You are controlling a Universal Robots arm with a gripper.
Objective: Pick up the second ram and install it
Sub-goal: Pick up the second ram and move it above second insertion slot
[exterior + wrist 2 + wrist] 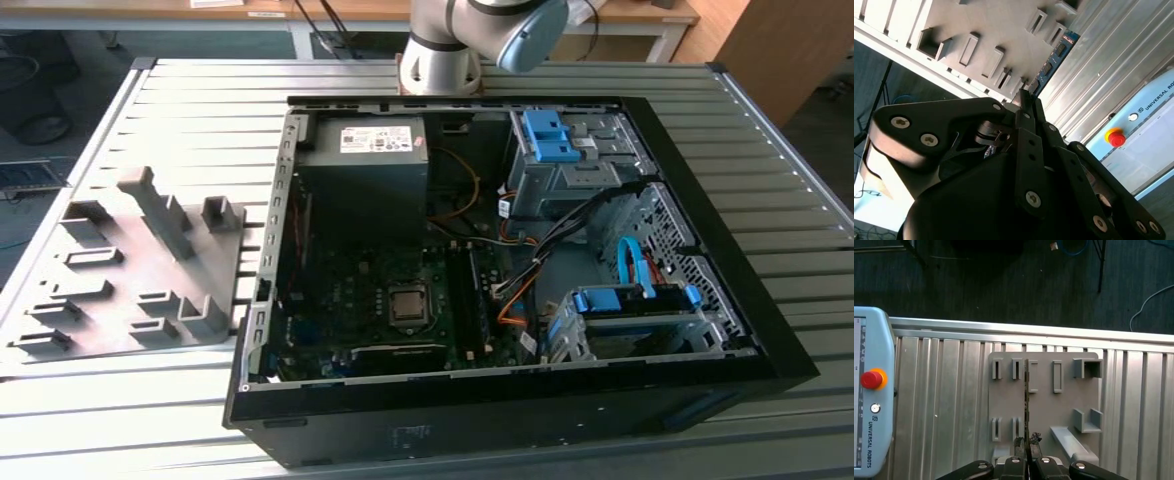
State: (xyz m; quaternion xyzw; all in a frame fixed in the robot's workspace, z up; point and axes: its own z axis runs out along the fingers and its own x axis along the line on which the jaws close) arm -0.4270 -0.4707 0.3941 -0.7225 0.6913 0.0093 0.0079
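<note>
Teach pendant is chopped off at the frame edge in the first wrist view, red button showing. Next over, the fingers are pinched tight on the second ram. It's edge-on there, just a thin dark line over the grey tray, so I can't tell if it's clear of the slots. The second wrist view shows a bit of its board; the near end is buried between black linkages. Ribbed metal desk, with dark floor and a cable beyond it. In the exterior view the arm runs out of frame above the open PC case.
</note>
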